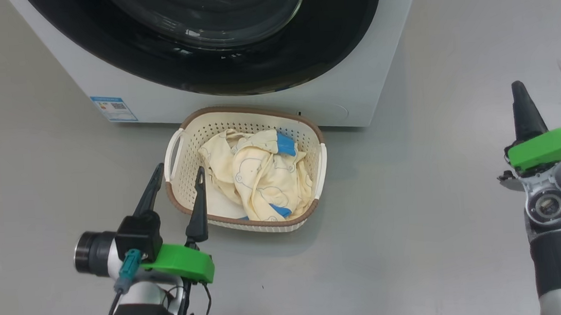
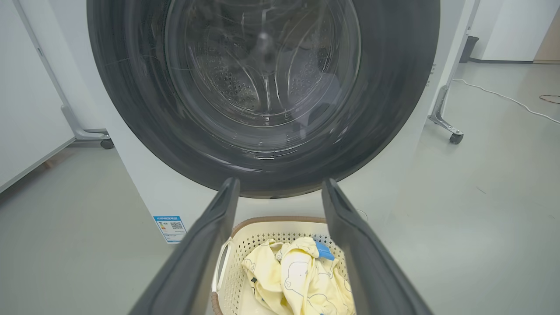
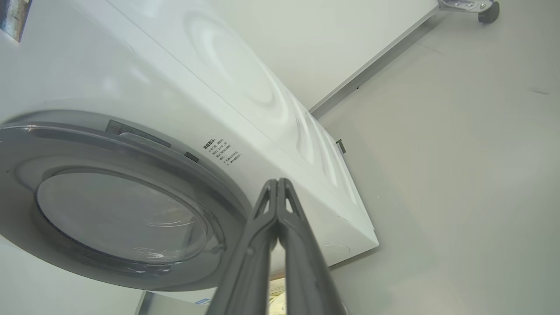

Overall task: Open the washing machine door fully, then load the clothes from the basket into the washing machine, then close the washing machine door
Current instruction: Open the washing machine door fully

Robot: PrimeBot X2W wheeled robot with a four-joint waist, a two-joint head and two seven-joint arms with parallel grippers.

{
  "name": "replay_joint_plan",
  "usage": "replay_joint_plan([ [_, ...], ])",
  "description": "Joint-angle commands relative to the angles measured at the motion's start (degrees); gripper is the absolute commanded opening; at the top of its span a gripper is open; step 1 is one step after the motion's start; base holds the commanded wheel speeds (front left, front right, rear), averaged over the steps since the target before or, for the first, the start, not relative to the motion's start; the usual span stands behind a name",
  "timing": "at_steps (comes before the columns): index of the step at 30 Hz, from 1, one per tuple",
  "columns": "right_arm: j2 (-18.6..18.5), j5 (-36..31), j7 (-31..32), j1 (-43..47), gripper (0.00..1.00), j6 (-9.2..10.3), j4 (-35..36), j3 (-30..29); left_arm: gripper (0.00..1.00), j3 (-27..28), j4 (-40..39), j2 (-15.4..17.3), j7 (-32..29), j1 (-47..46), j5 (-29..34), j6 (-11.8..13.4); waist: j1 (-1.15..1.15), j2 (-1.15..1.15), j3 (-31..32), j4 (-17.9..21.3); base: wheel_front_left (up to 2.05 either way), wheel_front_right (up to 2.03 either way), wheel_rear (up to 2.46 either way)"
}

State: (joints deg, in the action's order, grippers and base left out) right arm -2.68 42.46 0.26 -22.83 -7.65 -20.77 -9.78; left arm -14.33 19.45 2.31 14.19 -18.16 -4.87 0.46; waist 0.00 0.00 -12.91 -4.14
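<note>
Nothing is done yet. The washing machine door (image 1: 216, 66) sits closed on the washing machine (image 1: 258, 105), and the clothes (image 1: 257, 178) lie heaped in the basket (image 1: 251, 111), on the floor just before the machine's front. Opening, loading and closing all remain. My left gripper (image 1: 180, 167) is spread wide and empty over the basket's left rim. My right gripper (image 1: 518, 89) is pinched together on nothing, well to the right. A wheeled stand (image 2: 446, 127) flanks the machine. I judge my left arm may sit in the door's swing.

You have one washing machine (image 1: 350, 99) across the top, one door (image 1: 207, 74), one basket (image 1: 243, 112) at centre with two handles (image 1: 175, 147), one heap of clothes (image 1: 257, 178), and two grippers: left gripper (image 1: 180, 167), right gripper (image 1: 518, 87).
</note>
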Motion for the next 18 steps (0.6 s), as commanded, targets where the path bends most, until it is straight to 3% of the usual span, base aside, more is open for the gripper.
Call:
replay_joint_plan([
  [1, -0.25, 1.45, 0.67, -2.5, 0.0, 0.16, 1.46, 0.77, 1.0, 1.5, -1.54, 0.65, 0.81, -1.98, 0.51, -0.09, 0.0, 0.0, -0.08, -0.14, 0.0, 0.0, 0.0],
  [6, -0.22, 19.19, 10.36, -7.09, 0.0, 0.16, -2.81, -0.42, 1.0, 0.64, -1.09, 0.64, 0.81, -2.43, 0.6, -0.54, 0.0, 0.0, -0.37, -0.85, 0.0, 0.0, 0.0],
  [9, -0.22, 26.21, 15.6, -9.56, 0.0, 0.16, -4.73, -1.02, 1.0, 0.2, -1.01, 0.62, 0.81, -2.72, 0.54, -0.57, 0.0, 0.0, -0.63, -1.27, 0.0, 0.0, 0.0],
  [18, -0.21, 37.84, 21.99, -18.88, 0.0, 0.16, -12.65, -4.36, 1.0, -0.81, -1.04, 0.6, 0.81, -3.11, 0.39, -0.48, 0.0, 0.0, -1.84, -2.32, 0.0, 0.0, 0.0],
])
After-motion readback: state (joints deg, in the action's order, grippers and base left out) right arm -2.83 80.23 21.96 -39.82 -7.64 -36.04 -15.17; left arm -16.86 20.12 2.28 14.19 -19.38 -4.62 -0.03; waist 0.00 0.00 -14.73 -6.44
